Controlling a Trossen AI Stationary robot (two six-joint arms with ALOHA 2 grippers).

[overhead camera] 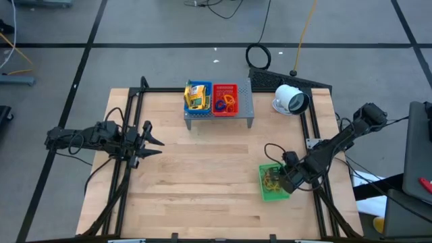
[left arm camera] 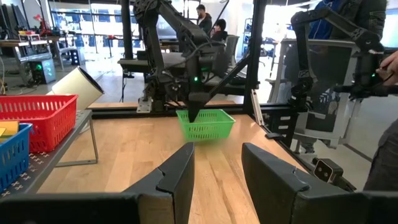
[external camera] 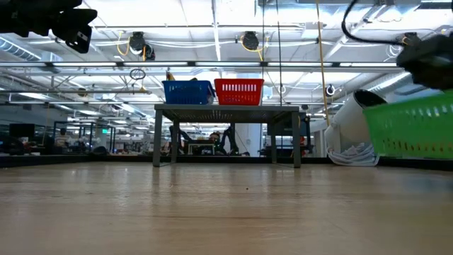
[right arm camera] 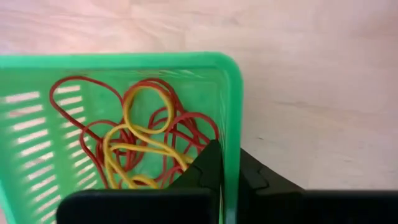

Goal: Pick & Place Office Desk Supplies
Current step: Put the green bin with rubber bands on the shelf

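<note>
At lower right of the high view, we see the right gripper [overhead camera: 286, 181] clenched on the green basket's [overhead camera: 273, 194] wall; left gripper [overhead camera: 152, 140] parted, empty, at left.

No legible text, labels, brands or numbers anywhere. Yellow crayon pack [overhead camera: 196, 98] in the blue basket [overhead camera: 188, 92], at 12 o'clock on the table, carries printing too small to read. Baskets, grey stand [overhead camera: 247, 102] and white round device [overhead camera: 290, 100] show no readable markings.
</note>
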